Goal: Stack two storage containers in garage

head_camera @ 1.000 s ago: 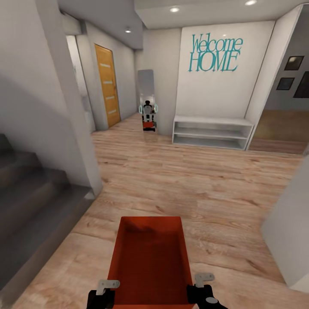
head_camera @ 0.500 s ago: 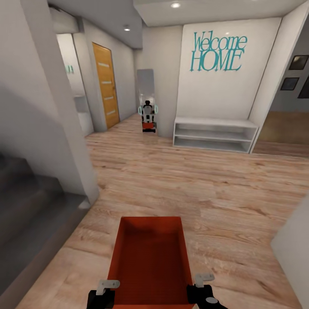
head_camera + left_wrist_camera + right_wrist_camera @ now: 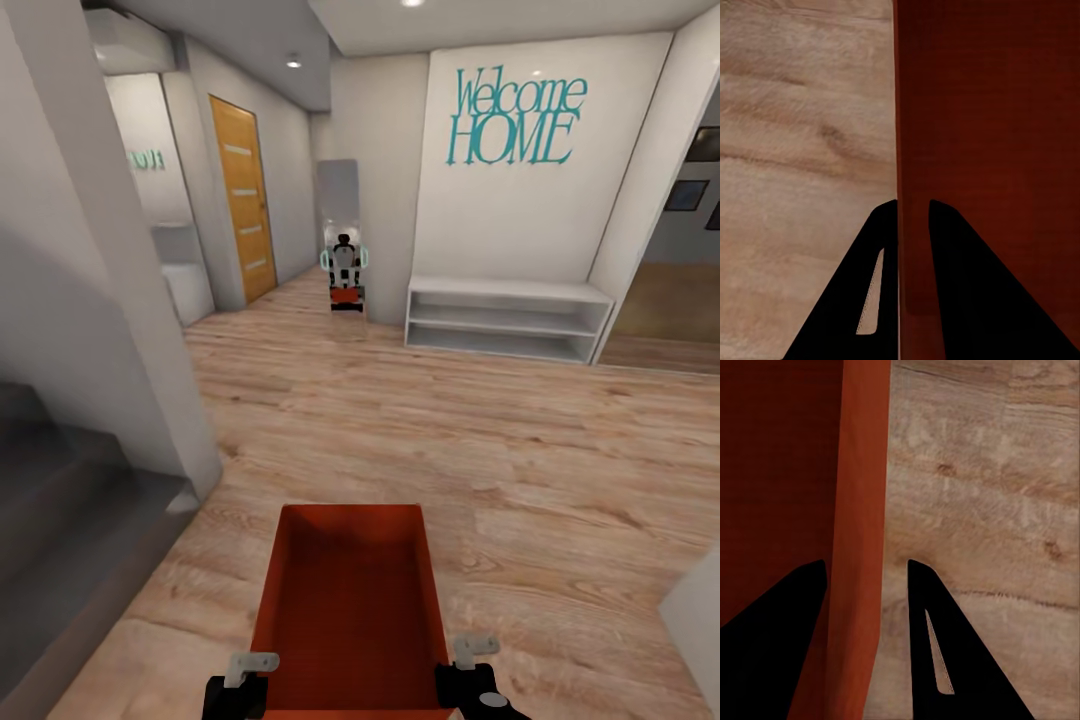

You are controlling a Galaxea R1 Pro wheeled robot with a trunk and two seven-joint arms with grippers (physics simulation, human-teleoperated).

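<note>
Head view: 1 storage container [image 3: 350, 610] is mid-carry in a wood-floored hallway, left tool [image 3: 913, 225] and right tool [image 3: 862, 585] each clamped on a side wall; garage stacking remains.

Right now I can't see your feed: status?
Left gripper, right gripper clamp container walls. Wood floor open ahead; stairs left.
</note>
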